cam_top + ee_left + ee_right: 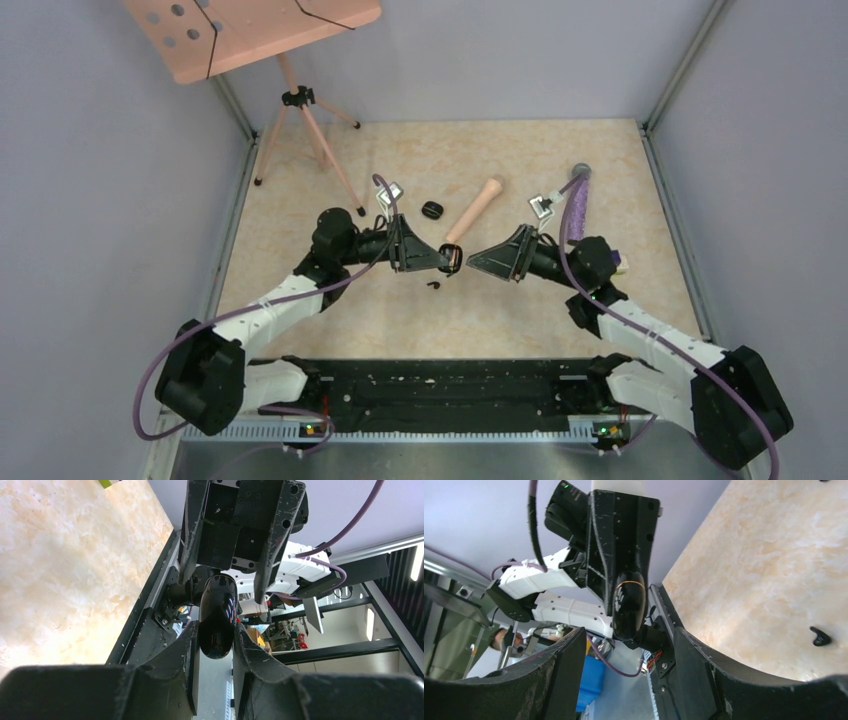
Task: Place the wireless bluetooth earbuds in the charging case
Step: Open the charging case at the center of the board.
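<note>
The left gripper [445, 262] clamps the glossy black charging case [217, 622] between narrow fingers, raised above the table [560, 300]. The right gripper [474, 262] faces it from 3 o'clock, fingers wide, not touching. One earbud [433, 285] lies at the case's 7 o'clock

Bright, even overhead light casts soft shadows on the table [520, 160], white glare streaks the glossy charging case [217, 617], and wrist-view foregrounds blur.
</note>
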